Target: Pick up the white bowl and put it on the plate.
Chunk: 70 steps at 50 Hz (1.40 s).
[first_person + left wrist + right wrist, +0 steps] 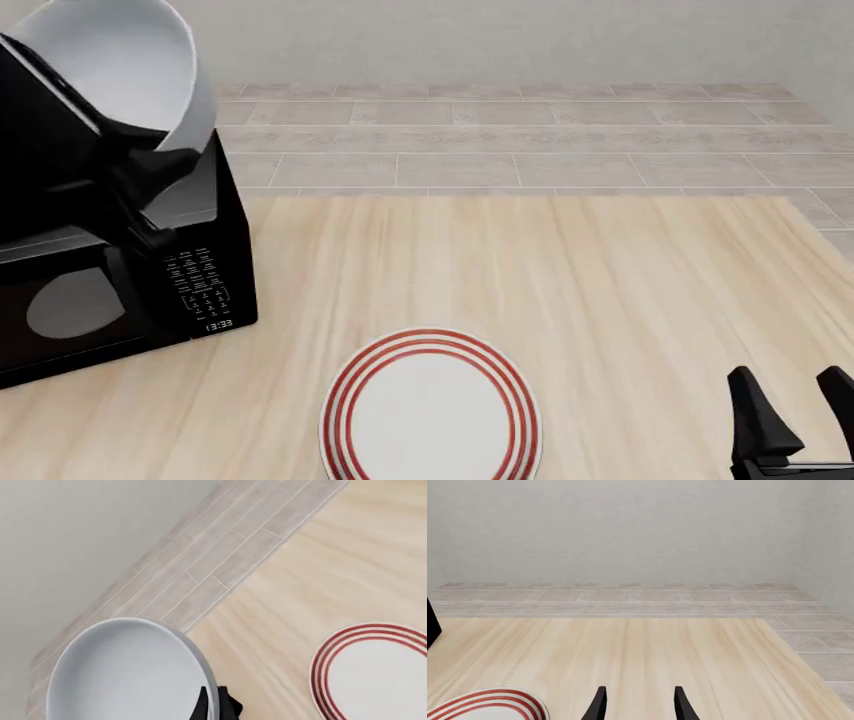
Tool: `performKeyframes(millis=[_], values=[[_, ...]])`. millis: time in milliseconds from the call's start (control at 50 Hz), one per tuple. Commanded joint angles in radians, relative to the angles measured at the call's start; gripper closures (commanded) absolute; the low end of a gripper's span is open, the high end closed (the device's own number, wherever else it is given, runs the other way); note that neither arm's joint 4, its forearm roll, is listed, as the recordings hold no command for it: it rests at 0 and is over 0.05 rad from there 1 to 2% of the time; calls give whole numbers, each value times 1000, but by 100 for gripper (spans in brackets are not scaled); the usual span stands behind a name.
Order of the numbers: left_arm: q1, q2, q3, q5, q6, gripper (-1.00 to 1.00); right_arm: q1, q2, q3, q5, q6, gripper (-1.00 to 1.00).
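Front view: left pincer [171, 150], raised at upper left, pinches the tilted white bowl [120, 65] by its rim. Plate [430, 410] lies low centre on the worktop [601, 300]. Right pincer [790, 405] stands spread, lower right.

My front view cuts the plate [430, 410] at its bottom edge and the bowl [114, 60] at its top. The left gripper [212, 707] shows large, its fingers in view at the bowl's rim.
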Motion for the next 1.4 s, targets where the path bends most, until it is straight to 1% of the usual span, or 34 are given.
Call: performKeyframes(millis=[20, 100, 160, 220, 260, 280, 360, 460, 520, 640, 740, 760, 780, 800, 880, 1000, 1020, 1100, 1240, 1260, 1340, 1400], values=[[-99, -6, -20, 11, -28, 100, 0, -1, 0, 1, 1, -100], [-126, 1, -6, 1, -28, 100, -1, -1, 0, 1, 1, -100], [-151, 7, -16, 3, -40, 100, 0, -1, 0, 1, 1, -100], [-168, 10, -15, 0, -36, 100, 0, -1, 0, 1, 1, -100], [-192, 9, -23, -5, -55, 100, 0, -1, 0, 1, 1, -100], [-200, 10, -10, -12, -45, 100, 0, -1, 0, 1, 1, -100], [-228, 15, -1, -16, -47, 100, 0, -1, 0, 1, 1, -100], [-263, 19, 17, -26, -68, 100, 0, -2, 0, 1, 1, -100], [-276, 21, 33, -38, -58, 100, 0, -1, 0, 1, 1, -100], [-309, 37, 15, -33, -58, 100, 0, -1, 0, 1, 1, -100], [-352, 54, 45, -46, -59, 100, 0, -1, 0, 1, 1, -100], [-349, 57, 46, -49, -58, 100, 0, -1, 0, 1, 1, -100], [-352, 57, 57, -58, -43, 100, 0, -2, 0, 1, 1, -100], [-368, 60, 50, -50, -62, 100, 0, -1, 0, 1, 1, -100], [-395, 63, 47, -50, -74, 100, 0, -2, 0, 1, 1, -100], [-427, 68, 60, -59, -86, 100, 0, -1, 0, 1, 0, -100], [-434, 67, 76, -63, -69, 100, 0, -1, 0, 1, 1, -100], [-448, 69, 61, -54, -79, 100, 0, -1, 0, 1, 1, -100], [-475, 77, 70, -61, -79, 100, 0, -2, 0, 1, 1, -100], [-490, 80, 65, -62, -95, 100, 0, -2, 0, 1, 1, -100], [-502, 84, 83, -78, -94, 100, 0, -2, 0, 1, 1, -100], [-514, 88, 81, -80, -107, 100, 0, -1, 0, 1, 1, -100]])
